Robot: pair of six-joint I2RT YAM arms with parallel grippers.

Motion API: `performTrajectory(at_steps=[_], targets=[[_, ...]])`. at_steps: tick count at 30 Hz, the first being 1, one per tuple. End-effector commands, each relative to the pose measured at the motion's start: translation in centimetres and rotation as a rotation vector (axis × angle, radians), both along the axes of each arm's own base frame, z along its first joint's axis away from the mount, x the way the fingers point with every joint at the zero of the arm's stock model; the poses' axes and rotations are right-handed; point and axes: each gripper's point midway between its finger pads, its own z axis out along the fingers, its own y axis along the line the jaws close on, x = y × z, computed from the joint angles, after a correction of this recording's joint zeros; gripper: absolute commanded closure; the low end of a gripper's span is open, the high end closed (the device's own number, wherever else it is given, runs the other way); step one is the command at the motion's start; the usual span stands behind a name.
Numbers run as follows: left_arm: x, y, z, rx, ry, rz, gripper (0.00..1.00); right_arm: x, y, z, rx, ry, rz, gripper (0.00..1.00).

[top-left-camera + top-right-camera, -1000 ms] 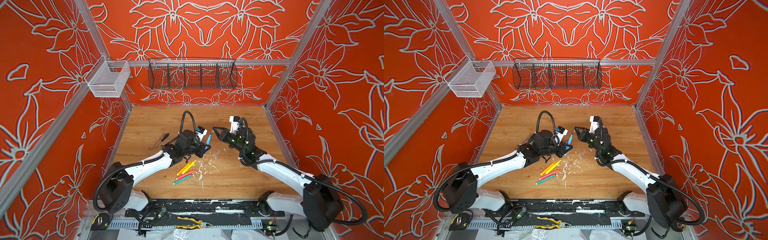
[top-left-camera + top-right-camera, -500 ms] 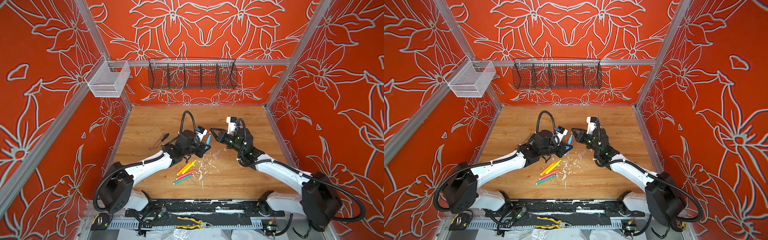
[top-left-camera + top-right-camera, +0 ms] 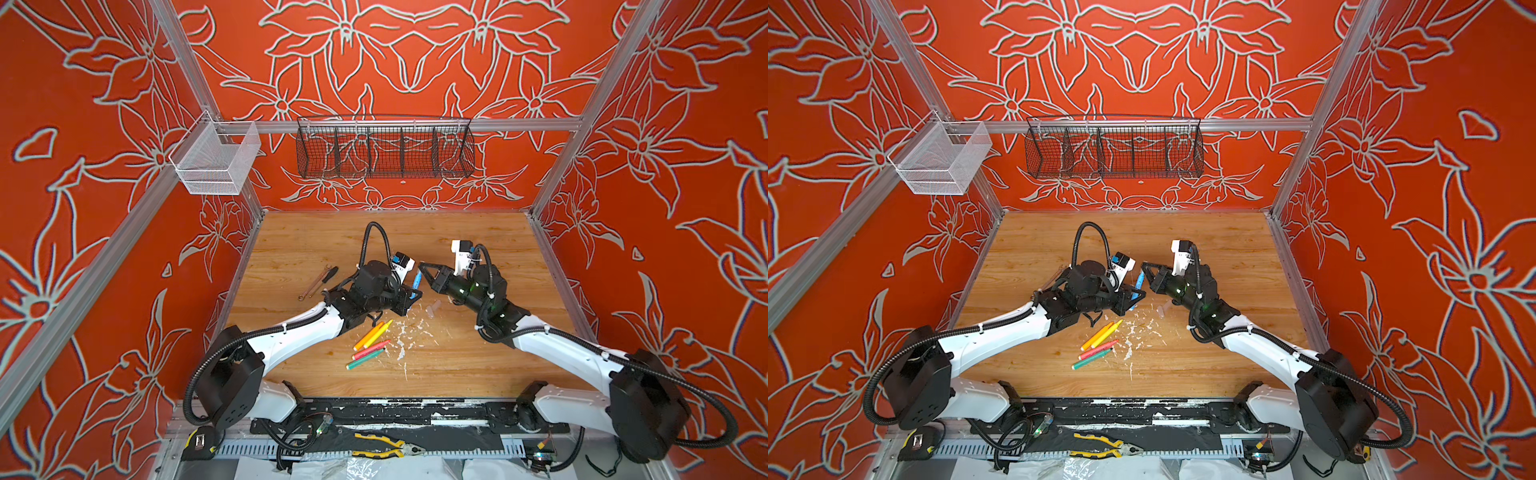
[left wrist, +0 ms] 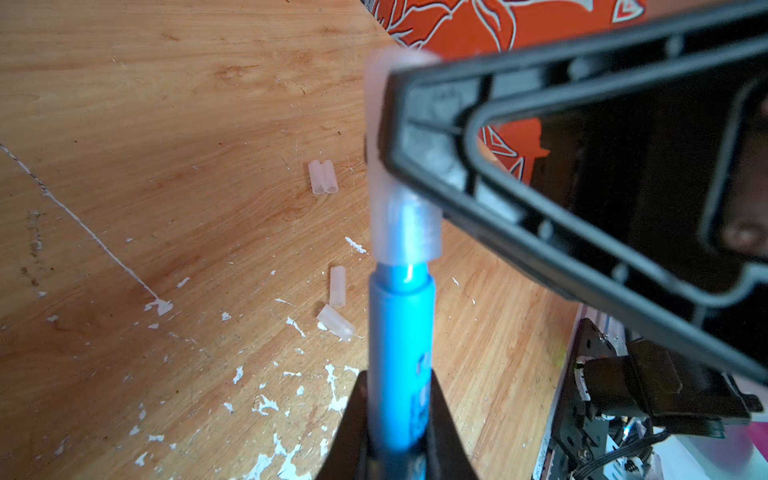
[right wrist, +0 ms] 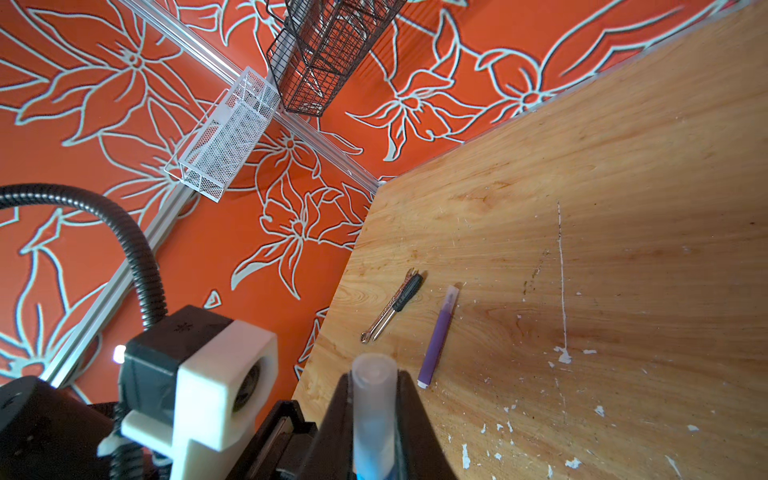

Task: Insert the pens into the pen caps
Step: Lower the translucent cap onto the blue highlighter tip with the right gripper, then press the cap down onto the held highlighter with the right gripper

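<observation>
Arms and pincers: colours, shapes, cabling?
White shells on the left arm and right arm, with black joints. Black corrugated conduit runs to white wrist-camera housings. Left pincer and right pincer are black, with open-framed triangular jaws.

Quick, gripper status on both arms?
Left gripper: shut on the blue pen.
Right gripper: shut on a pen cap, pen tip partly inside.

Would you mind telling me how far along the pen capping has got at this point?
Done: the purple pen lies capped on the table. In hand: the left jaws grip the blue pen while the right jaws hold a cap partly over its tip, not fully seated. Left: the orange, yellow, pink-red and green pens lie uncapped, with four loose caps nearby.
</observation>
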Motion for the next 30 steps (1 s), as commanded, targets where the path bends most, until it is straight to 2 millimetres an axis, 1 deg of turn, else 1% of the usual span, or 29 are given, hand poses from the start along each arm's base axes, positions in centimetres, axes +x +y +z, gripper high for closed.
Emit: performTrajectory(at_steps=[1, 6, 8, 10, 13, 18, 19, 23, 27, 30], targets=[[0.4, 0.1, 1.7, -0.048, -0.041, 0.021, 1.00, -1.5, 1.0, -0.4, -0.020, -0.021, 0.050, 0.97], [0.1, 0.0, 2.1, -0.073, -0.042, 0.014, 1.00, -2.1, 1.9, -1.6, -0.056, -0.019, 0.068, 0.95], [0.2, 0.1, 2.1, -0.073, -0.045, 0.018, 1.00, -2.2, 2.0, -1.9, -0.066, -0.012, 0.067, 0.84], [0.2, 0.2, 2.2, -0.069, -0.051, 0.022, 1.00, -2.2, 1.9, -1.9, -0.068, -0.012, 0.061, 0.69], [0.2, 0.3, 2.2, -0.065, -0.057, 0.026, 1.00, -2.3, 1.4, -1.7, -0.072, -0.019, 0.042, 0.50], [0.2, 0.3, 2.3, -0.055, -0.063, 0.018, 1.00, -2.4, -0.8, -1.0, -0.086, -0.038, -0.046, 0.31], [0.2, 0.3, 2.3, -0.051, -0.066, 0.015, 1.00, -2.4, -1.4, -0.9, -0.099, -0.033, -0.069, 0.29], [0.0, 0.3, 2.4, -0.046, -0.075, 0.004, 1.00, -2.2, -2.9, -0.3, -0.116, -0.024, -0.126, 0.29], [-0.1, 0.1, 2.5, -0.038, -0.083, -0.006, 1.00, -2.0, -3.6, 0.9, -0.096, -0.032, -0.130, 0.29], [-0.4, -0.5, 2.4, -0.021, -0.090, -0.023, 1.00, -1.7, -4.0, 1.3, -0.115, -0.011, -0.144, 0.29]])
